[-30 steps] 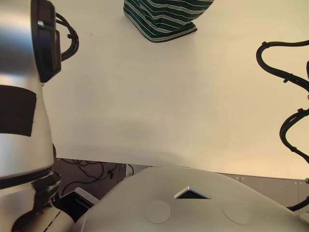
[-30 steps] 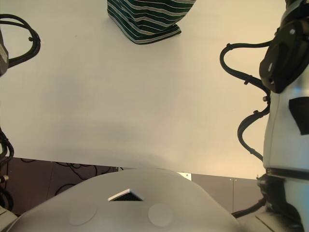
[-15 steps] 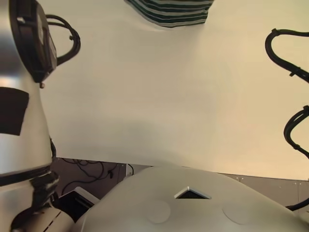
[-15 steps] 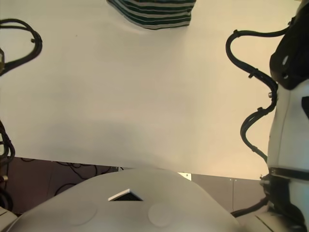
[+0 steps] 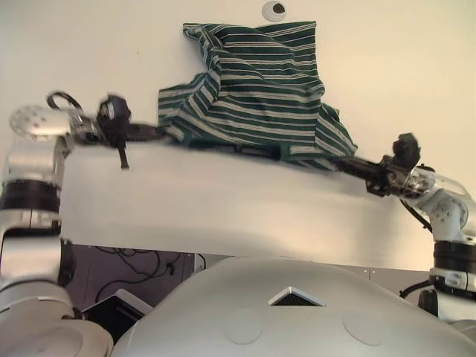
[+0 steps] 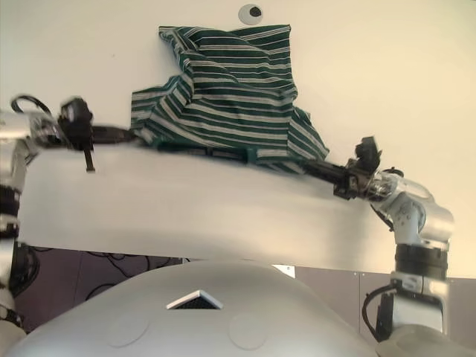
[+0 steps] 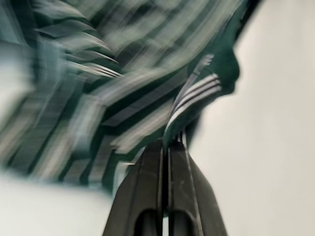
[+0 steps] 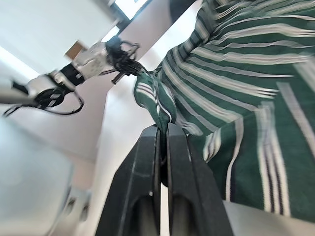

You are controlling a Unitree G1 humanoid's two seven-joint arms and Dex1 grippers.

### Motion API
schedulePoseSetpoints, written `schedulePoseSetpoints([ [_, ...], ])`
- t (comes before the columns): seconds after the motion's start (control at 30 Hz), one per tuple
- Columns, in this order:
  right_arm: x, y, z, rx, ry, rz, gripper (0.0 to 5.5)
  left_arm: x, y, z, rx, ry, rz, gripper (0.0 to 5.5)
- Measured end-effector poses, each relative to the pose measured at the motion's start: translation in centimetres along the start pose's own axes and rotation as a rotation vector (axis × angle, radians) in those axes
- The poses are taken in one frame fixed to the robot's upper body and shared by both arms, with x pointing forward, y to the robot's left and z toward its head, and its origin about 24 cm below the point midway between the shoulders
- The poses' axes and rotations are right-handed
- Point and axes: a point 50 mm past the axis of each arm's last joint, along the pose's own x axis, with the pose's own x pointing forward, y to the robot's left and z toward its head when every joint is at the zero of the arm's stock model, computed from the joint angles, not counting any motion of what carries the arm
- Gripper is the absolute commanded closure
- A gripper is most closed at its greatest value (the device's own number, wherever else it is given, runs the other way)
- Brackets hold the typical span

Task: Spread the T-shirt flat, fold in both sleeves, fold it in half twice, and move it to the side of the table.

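Observation:
The green T-shirt with white stripes lies crumpled and partly spread on the pale table, its far part bunched up. My left gripper is shut on the near edge of the shirt at its left side, and the pinched fabric rises from between its closed fingers. At the right side my right gripper is shut on the near edge, with a fold of striped cloth clamped at the fingertips. Both arms stretch low over the table, holding the near edge taut between them.
A small round black-and-white object sits on the table just beyond the shirt. The table's front edge runs close to me, with cables below it. Bare tabletop lies between the shirt and that edge.
Both arms were raised close to the camera with the shirt near the view's top edge. Now they are lowered and stretched forward, and the shirt lies nearer on the table.

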Motion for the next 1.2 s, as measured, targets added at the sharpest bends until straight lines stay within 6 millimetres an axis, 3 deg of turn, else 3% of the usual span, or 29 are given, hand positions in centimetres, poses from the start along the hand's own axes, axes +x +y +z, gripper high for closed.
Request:
schedulePoseSetpoints([
  [0.13, 1.4, 6.3, -1.3, -0.066, 0.287, 0.134, 5.47, 0.5, -7.4, 1.1, 0.315, 0.318, -0.362, 5.5],
  [0.17, 1.3, 7.4, -2.0, -0.07, 0.367, 0.138, 5.47, 0.4, -8.4, 1.0, 0.352, 0.376, -0.404, 5.5],
  [0.33, 0.6, 7.5, -2.4, -0.066, 0.463, 0.039, 4.5, 0.6, -8.7, 2.0, 0.325, 0.406, -0.366, 4.71],
  [0.43, -0.1, 8.3, -1.3, -0.023, 0.447, 0.109, 3.97, 0.3, -10.3, 2.3, 0.256, 0.406, -0.441, 4.24],
  [0.5, -1.3, 9.0, 0.8, 0.026, 0.407, 0.18, 3.57, -1.2, -10.5, 3.6, 0.251, 0.423, -0.515, 4.02],
  [0.57, -1.8, 8.5, 3.4, 0.007, 0.306, 0.202, 3.21, -2.4, -9.5, 5.9, 0.27, 0.373, -0.498, 4.02],
  [0.67, -1.2, 5.8, 7.6, -0.17, 0.125, 0.088, 3.17, -4.0, -5.9, 10.8, 0.342, 0.18, -0.331, 4.02],
  [0.77, 1.9, 1.5, 8.5, -0.309, 0.076, -0.105, 3.17, -3.7, -1.3, 13.1, 0.354, -0.053, -0.133, 4.02],
  [0.83, 5.3, -1.4, 7.3, -0.36, 0.157, -0.199, 3.17, -1.0, 2.9, 12.5, 0.315, -0.079, -0.017, 4.02],
  [0.97, 7.7, -6.1, 5.5, -0.387, 0.297, -0.329, 3.17, 5.8, 6.8, 7.7, 0.302, 0.183, 0.068, 4.02],
  [1.07, 8.4, -9.6, 8.5, -0.521, 0.267, -0.541, 3.17, 7.9, 10.2, 10.1, 0.457, 0.231, 0.26, 4.02],
  [1.2, 5.7, -13.1, 12.3, -0.611, 0.212, -0.91, 3.17, 10.3, 13.4, 12.1, 0.587, 0.31, 0.576, 4.02],
])
